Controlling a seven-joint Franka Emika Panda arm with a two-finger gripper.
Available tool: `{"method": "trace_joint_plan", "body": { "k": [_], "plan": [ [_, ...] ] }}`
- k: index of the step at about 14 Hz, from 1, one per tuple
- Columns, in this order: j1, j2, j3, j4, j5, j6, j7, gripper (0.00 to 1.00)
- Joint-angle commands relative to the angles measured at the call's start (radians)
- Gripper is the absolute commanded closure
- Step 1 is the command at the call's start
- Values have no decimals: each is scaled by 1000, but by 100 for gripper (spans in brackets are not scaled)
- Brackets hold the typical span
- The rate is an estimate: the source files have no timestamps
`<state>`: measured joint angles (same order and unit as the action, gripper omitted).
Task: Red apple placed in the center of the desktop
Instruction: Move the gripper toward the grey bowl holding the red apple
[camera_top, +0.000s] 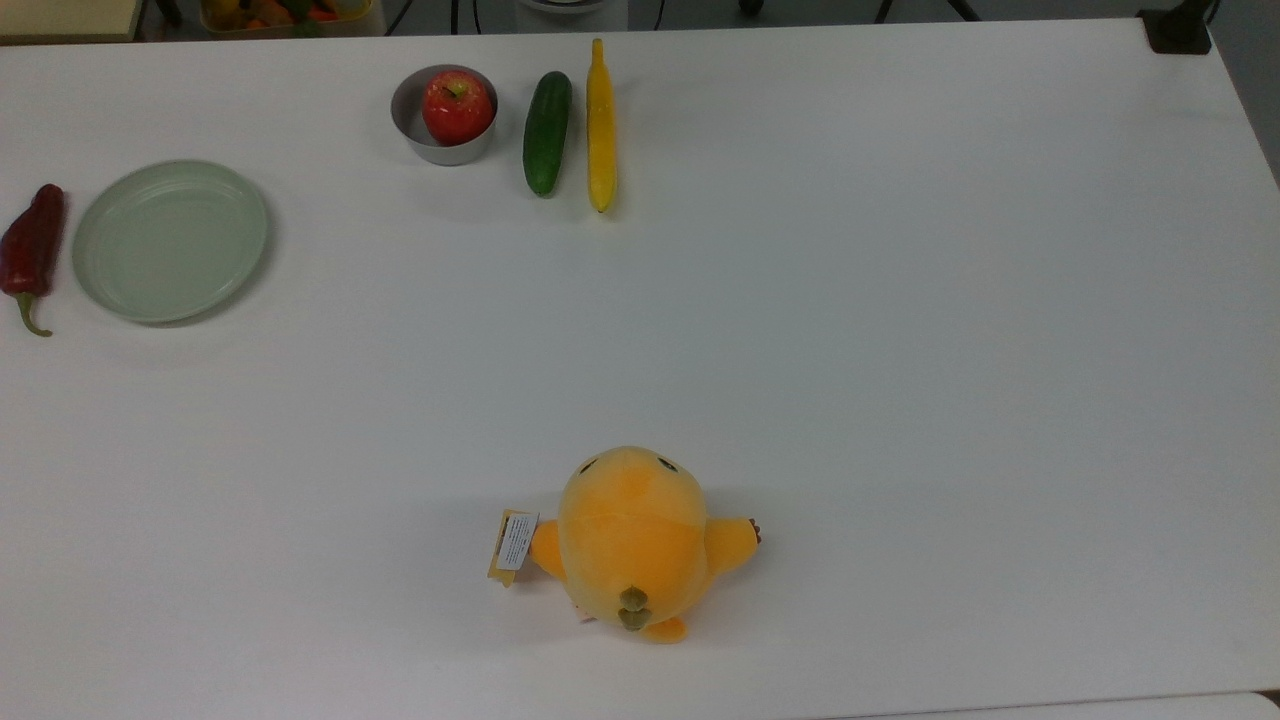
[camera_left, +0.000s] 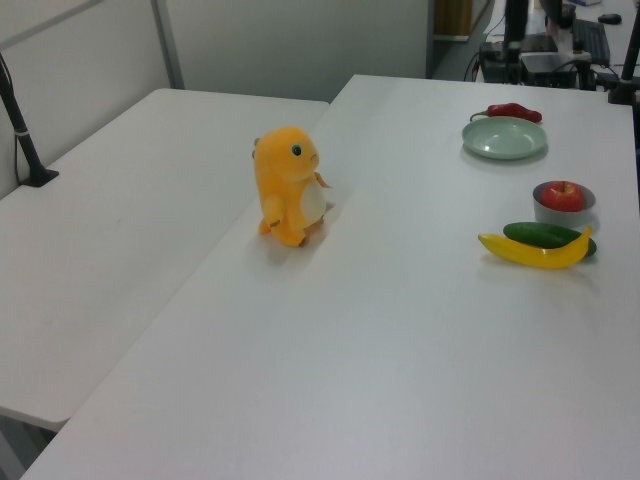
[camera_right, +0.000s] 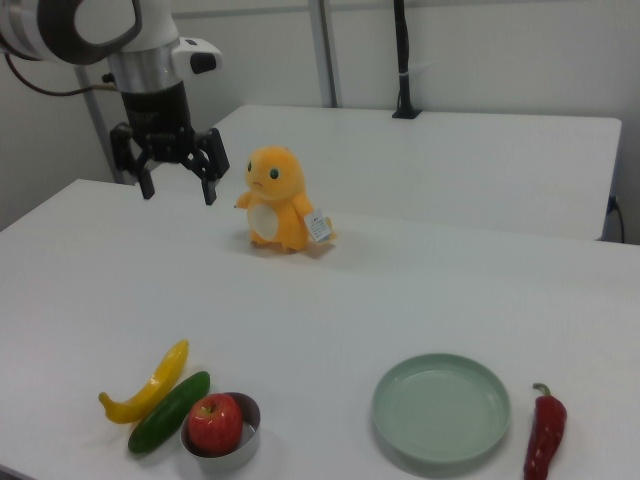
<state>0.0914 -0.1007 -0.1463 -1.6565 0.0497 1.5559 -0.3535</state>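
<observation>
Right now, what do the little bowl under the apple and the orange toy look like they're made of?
The small bowl holding the red apple looks like metal, probably brushed steel: a dull grey sheen on its thin wall. The orange toy looks like soft plush fabric: a fuzzy matte surface, stitched seams and a paper tag.

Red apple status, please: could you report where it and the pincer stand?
Pincer open, empty, high above the desktop. Red apple in the metal bowl, untouched. Centre free; plush toy well off it.

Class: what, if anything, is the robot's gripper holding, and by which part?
Nothing. The gripper hangs open in the air; the red apple sits in its metal bowl.
</observation>
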Motion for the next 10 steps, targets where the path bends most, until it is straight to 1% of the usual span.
{"method": "trace_joint_plan", "body": {
  "k": [1,2,3,5,7,10],
  "plan": [
    [-85,-161,4,-240,-14,3,-313,0],
    [-99,-175,2,-293,-19,12,-358,0],
    [-111,-184,2,-365,-45,25,-408,0],
    [-125,-197,4,-458,-80,76,-468,0],
    [-125,-195,2,-552,-102,165,-475,0],
    [-124,-192,2,-666,-120,297,-473,0]
  ]
}}
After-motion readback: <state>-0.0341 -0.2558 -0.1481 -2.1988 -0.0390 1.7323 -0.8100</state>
